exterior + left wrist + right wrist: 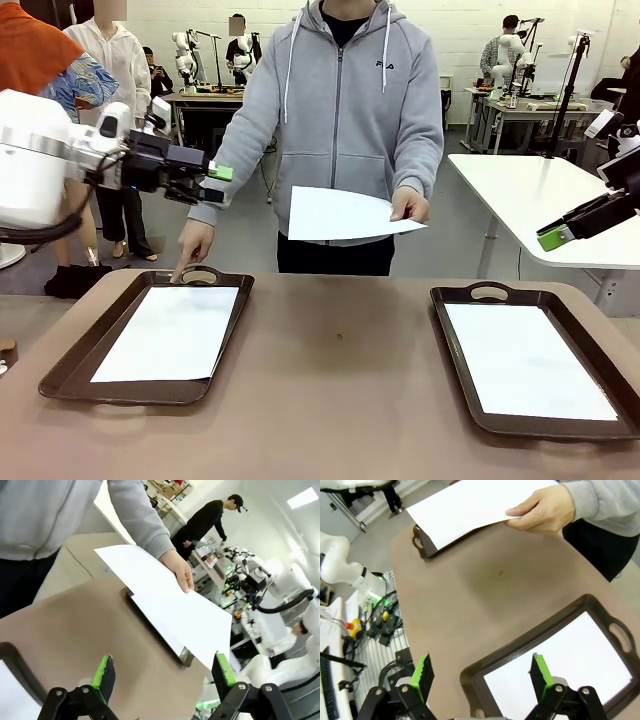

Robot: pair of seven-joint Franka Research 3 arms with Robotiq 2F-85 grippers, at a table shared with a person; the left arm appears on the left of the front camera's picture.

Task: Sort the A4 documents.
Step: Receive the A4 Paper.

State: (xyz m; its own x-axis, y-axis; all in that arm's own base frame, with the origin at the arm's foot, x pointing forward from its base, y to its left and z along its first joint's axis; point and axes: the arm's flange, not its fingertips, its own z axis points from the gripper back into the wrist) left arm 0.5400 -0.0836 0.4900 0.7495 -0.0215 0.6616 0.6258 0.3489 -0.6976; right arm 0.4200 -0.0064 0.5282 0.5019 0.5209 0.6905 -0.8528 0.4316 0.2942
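A loose A4 sheet (345,214) hangs in the person's hand (409,205) at twelve o'clock, above the table (335,370) — other sheets lie in both trays (nine and three o'clock). Both grippers — left (215,182), right (556,234) — gape empty; a careless pinch could crumple the thin paper.

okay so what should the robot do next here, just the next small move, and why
Probably bring the open left gripper toward the sheet the person's hand holds out; the other hand points at the left tray, suggesting it goes there.
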